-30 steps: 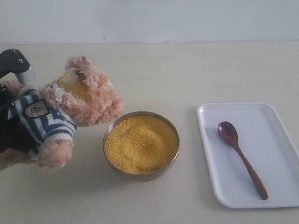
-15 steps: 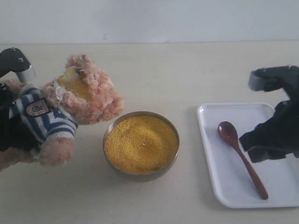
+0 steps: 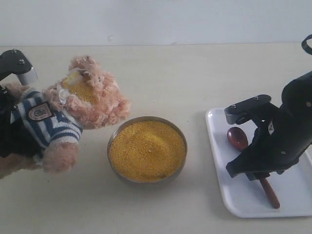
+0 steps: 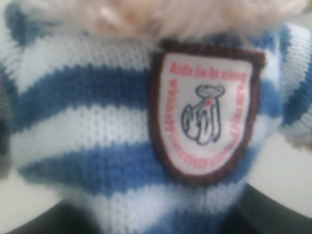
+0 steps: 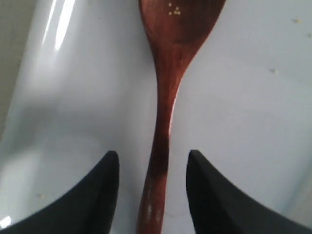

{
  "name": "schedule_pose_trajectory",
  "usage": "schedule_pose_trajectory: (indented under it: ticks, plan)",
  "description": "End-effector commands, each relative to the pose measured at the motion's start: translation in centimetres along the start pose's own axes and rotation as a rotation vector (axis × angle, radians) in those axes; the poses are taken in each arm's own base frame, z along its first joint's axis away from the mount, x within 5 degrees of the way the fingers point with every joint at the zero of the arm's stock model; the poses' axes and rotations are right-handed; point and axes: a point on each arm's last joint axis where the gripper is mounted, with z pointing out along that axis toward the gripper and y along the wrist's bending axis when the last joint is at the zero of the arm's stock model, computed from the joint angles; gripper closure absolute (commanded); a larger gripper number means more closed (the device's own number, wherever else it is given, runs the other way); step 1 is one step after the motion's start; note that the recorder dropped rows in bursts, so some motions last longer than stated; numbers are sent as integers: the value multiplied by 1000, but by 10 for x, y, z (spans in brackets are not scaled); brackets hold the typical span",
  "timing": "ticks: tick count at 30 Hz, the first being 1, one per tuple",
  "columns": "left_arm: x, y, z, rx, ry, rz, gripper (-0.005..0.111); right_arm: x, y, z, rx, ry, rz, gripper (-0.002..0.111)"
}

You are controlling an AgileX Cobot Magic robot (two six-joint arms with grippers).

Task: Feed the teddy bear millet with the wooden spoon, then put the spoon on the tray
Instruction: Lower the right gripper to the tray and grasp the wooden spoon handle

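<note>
The teddy bear leans face-up toward the metal bowl of millet, with yellow grains on its muzzle. My left gripper is shut on the bear's body from the front. The striped shirt and badge fill the left wrist view. The wooden spoon lies flat on the white tray. My right gripper is open and low over the tray. Its black fingers straddle the spoon handle without touching it. In the exterior view the right arm hides the middle of the handle.
The bowl's rim sits between the bear and the tray on the beige table. A few loose grains lie on the tray and in the spoon's bowl. A pale wall runs along the back.
My right arm has come in from the right and dropped over the tray, bringing its open fingers to either side of the spoon handle. The bear and left arm have hardly moved.
</note>
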Motion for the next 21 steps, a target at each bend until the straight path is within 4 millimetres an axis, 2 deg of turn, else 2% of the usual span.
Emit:
schedule_pose_trajectory:
  ticks: [1, 7, 8, 10, 11, 12, 13, 16, 17, 21]
  plan:
    - [-2, -2, -2, -2, -27, 1, 103, -4, 0, 9, 3, -10, -2, 66]
    - [-3, -3, -2, 2, -33, -4, 103, -3, 0, 12, 5, 14, -4, 67]
    - [-3, -3, -2, 2, -33, -4, 103, -2, 0, 12, 6, 21, -4, 70]
    - [-3, -3, -2, 2, -33, -4, 103, -1, 0, 11, 11, 38, -13, 86]
    - [-3, -3, -2, 2, -33, -4, 103, 0, -1, 10, 17, 45, -24, 100]
    - [-3, -3, -2, 2, -33, -4, 103, 0, -2, 7, 26, 53, -34, 108]
    - [-3, -3, -2, 2, -33, -4, 103, -1, -3, 5, 37, 60, -44, 108]
    - [-3, -3, -2, 2, -33, -4, 103, -8, -7, -14, 70, 35, -70, 109]
    - [-3, -3, -2, 2, -33, -4, 103, -14, -9, -35, 93, -26, -101, 109]
    - [-2, -3, -2, 3, -32, -4, 103, -19, 9, -85, 118, -190, -301, 109]
